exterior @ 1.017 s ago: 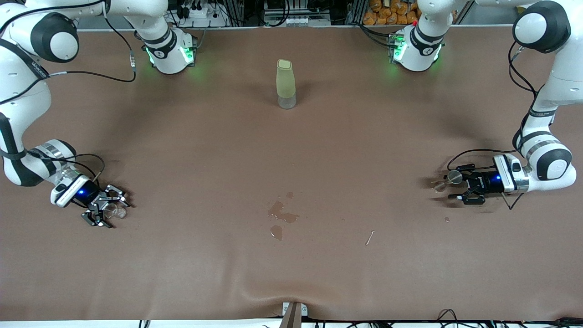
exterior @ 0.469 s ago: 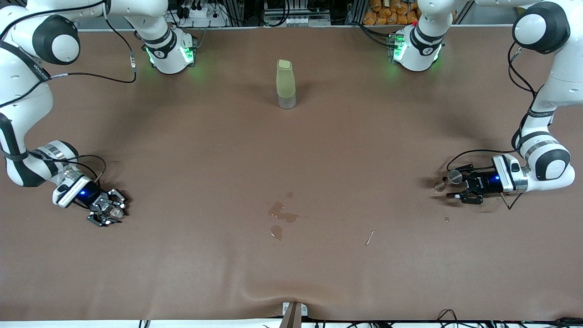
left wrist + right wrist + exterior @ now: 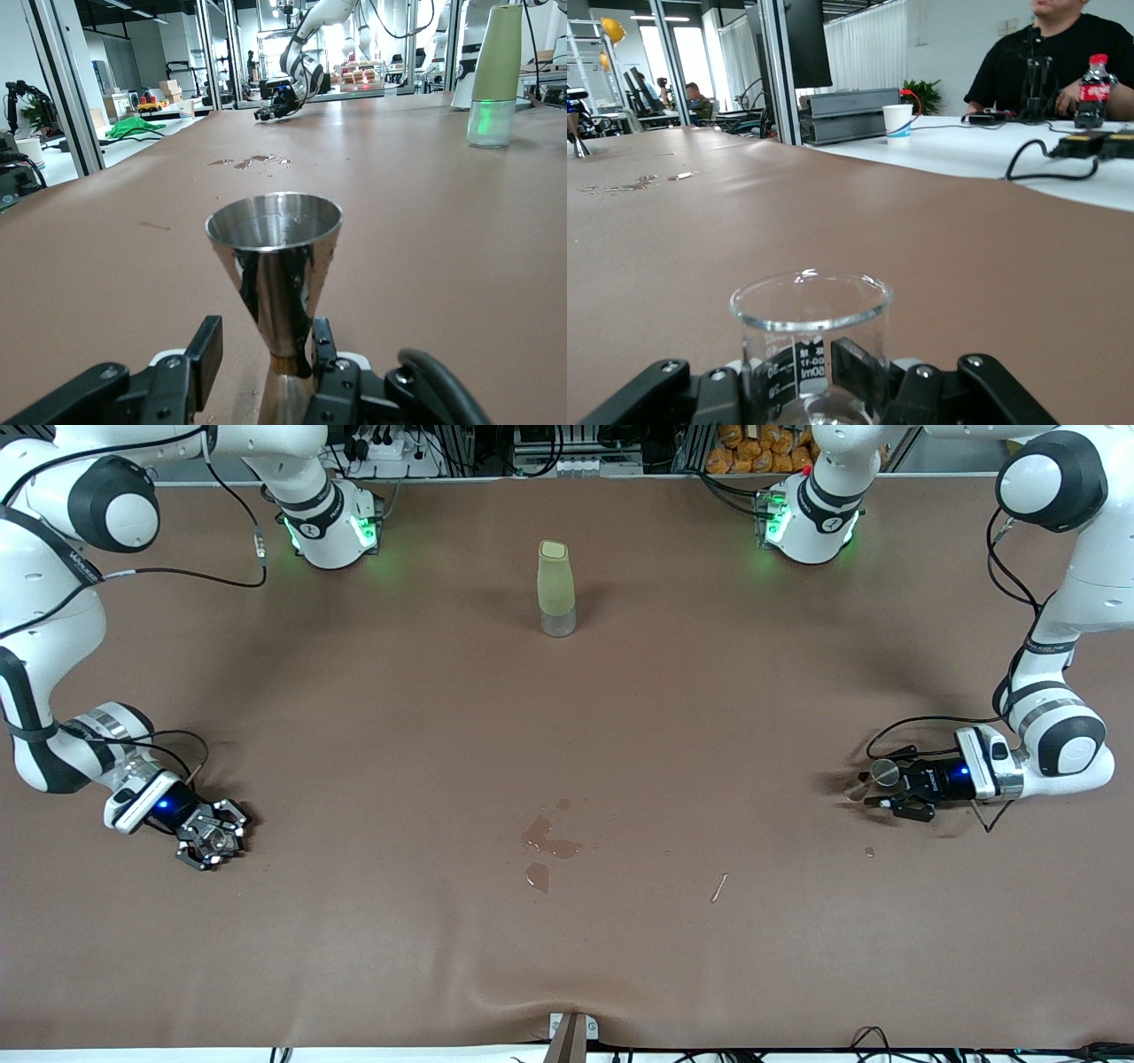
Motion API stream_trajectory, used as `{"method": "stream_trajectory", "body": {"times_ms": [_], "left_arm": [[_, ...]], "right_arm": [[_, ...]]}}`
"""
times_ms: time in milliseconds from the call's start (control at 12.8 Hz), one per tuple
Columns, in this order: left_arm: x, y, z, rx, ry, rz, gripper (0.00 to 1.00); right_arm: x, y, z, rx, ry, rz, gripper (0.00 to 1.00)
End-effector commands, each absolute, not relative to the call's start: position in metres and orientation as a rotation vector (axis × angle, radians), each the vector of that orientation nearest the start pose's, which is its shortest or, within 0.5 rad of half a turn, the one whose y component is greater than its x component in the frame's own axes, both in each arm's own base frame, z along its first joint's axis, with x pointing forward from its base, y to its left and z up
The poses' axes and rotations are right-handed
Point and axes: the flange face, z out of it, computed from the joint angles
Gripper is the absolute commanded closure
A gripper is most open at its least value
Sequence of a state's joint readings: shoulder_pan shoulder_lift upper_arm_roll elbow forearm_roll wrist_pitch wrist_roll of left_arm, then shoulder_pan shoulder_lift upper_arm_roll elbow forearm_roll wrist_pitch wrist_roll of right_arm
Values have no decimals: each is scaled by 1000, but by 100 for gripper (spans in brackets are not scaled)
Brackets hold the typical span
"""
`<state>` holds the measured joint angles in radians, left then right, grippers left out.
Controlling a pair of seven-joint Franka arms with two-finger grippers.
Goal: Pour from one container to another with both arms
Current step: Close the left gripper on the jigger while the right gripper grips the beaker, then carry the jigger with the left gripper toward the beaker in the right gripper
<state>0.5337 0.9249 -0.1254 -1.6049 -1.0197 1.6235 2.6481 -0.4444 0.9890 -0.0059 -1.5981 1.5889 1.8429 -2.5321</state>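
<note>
The tiny glass cup [image 3: 213, 838] stands on the table at the right arm's end, its printed scale showing in the right wrist view [image 3: 811, 341]. My right gripper [image 3: 211, 842] lies low at the table, shut on the cup's lower part [image 3: 804, 390]. The silvery hourglass metal cup [image 3: 877, 773] stands upright at the left arm's end and looks empty [image 3: 275, 252]. My left gripper [image 3: 875, 788] is open around its narrow waist [image 3: 264, 354]. One finger [image 3: 324, 350] touches the waist, and a gap shows at the other finger [image 3: 202, 350].
A tall pale-green bottle [image 3: 556, 589] stands mid-table near the robots' bases, also showing in the left wrist view [image 3: 494, 75]. Wet spill patches [image 3: 549, 843] lie mid-table, nearer the front camera. A thin wet streak [image 3: 719, 887] lies beside them, toward the left arm's end.
Both grippers have narrowed around their cups. The right one went from wide open to shut on the glass cup, and the left one's fingers drew in toward the metal cup's waist.
</note>
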Motion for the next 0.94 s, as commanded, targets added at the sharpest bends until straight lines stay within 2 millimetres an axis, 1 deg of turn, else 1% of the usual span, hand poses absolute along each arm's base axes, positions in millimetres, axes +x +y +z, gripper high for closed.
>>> {"method": "stream_trajectory", "body": {"times_ms": [0,78,156,235,391,469,626,704,782,861], "left_arm": [[589,165,93,1380,-1453,1183,74],[588,163,93,1378,-1450,1161,100],[586,160,90,1389,-1420,1138,100],[587,160,92,1394,-1414,1125,100],[594,147,100,1404,-1388,1082,100],[604,125,112,1398,-1365,1050,100],[633,67,139,1396,-1351,1009,100],[648,41,149,1430,-1315,1044,100],[658,3,158,1421,-1280,1070,100],[668,-33,159,1453,-1241,1115,100]], "right_arm": [[646,-181,79,-1807,-999,-1479,100],[654,-167,84,-1791,-1021,-1475,100],[662,-155,90,-1773,-1044,-1475,100],[671,-142,96,-1761,-1047,-1471,100],[684,-116,108,-1750,-1050,-1454,100],[691,-105,116,-1754,-1051,-1440,100],[708,-75,134,-1737,-1036,-1399,100],[716,-58,145,-1729,-1026,-1371,100],[720,-46,157,-1737,-1012,-1342,100],[724,-40,169,-1758,-996,-1320,100]]}}
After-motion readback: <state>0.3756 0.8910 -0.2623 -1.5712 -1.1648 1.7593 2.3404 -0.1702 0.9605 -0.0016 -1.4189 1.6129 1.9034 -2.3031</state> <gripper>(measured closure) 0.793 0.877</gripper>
